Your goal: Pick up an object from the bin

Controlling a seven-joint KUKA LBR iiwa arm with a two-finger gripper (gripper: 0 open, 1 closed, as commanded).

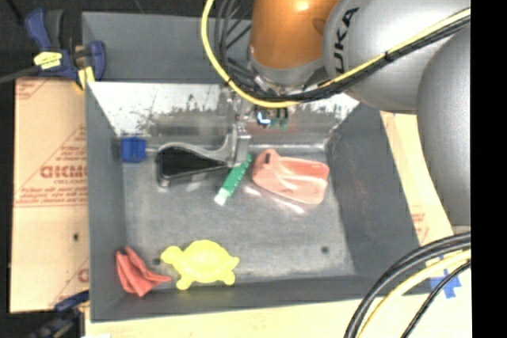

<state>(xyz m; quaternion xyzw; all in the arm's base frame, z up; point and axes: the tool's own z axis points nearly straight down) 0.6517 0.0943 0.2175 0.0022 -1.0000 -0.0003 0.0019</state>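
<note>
My gripper (240, 143) hangs low near the back wall of the bin (107, 194). It sits under the arm's orange cover (293, 12), which hides most of it from me. Its tip is right where the upper end of the green marker (231, 183) meets the thin end of the black piece (184, 164). I cannot tell whether it is open or closed, and I see nothing held in it.

The marker lies slanted on the floor. Its upper end is between the black piece on its left and the pink shoe (291, 176) on its right, close to both. I judge the pick to be the marker or the black piece, since those lie under the tip, but I cannot say which. The crowding matters: a grasp here may nudge a neighbour or catch two things at once.

A blue block (133, 149) sits just left of the black piece. The yellow turtle (200, 263) and the red piece (135, 273) lie side by side at the front, well apart from the gripper. With open floor around them, they look like freer picks.
</note>
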